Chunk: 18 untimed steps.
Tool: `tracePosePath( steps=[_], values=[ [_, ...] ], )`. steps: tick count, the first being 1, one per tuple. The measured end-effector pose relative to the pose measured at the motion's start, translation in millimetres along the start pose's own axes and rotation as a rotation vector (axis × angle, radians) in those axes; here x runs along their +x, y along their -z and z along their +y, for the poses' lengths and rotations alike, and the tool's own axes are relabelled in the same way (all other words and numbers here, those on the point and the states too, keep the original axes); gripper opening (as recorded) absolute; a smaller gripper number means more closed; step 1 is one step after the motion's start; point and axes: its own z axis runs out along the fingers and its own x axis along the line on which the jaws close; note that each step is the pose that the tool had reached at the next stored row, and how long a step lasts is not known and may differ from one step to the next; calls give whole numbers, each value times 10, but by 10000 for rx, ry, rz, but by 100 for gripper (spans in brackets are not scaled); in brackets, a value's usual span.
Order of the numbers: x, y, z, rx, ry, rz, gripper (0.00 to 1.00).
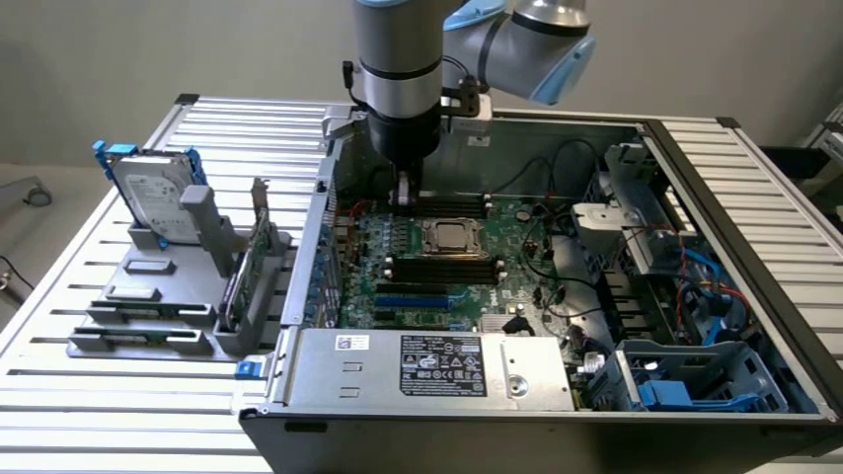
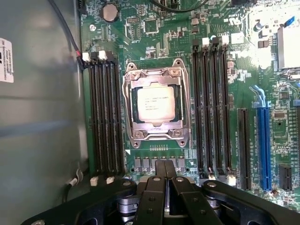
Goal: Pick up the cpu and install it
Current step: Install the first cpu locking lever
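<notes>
Arm upright over motherboard (image 1: 527,252); tool (image 2: 164,169) closed, apparently empty, near the socketed cpu (image 2: 155,103).

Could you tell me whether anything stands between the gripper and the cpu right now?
Nothing visible does. The gripper is shut and empty above the motherboard, and the cpu lies exposed in its metal-framed socket.

A plain grey-beige wall (image 1: 197,49) is seen across the top of the exterior view. A slatted silver aluminium worktable (image 1: 79,296) is spread over the lower frame. Pale grey floor (image 1: 34,212) is glimpsed at the left edge, evenly lit.
</notes>
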Motion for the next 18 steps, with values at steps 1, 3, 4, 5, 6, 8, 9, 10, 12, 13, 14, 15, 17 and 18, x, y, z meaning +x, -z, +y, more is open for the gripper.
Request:
tracePosePath(
  steps=[1,3,4,5,6,8,9,10,12,13,14,15,17,18],
  values=[
    [2,0,0,-6,60,-72,11],
    [9,-1,-1,-39,183,-196,11],
    [15,-2,-1,-60,238,-247,11],
    [23,-3,-2,-81,291,-284,11],
    [33,-4,-2,-102,342,-315,11],
    [54,-7,-4,-147,443,-364,11],
    [65,-9,-5,-166,491,-384,11],
    [76,-10,-5,-184,541,-407,11],
    [101,-13,-7,-206,623,-459,11],
    [115,-15,-8,-205,648,-488,11],
    [126,-17,-9,-205,654,-517,11],
    [127,-17,-9,-207,655,-533,11],
    [127,-17,-9,-206,658,-536,11],
    [127,-17,-9,-206,656,-536,11]
  ],
)
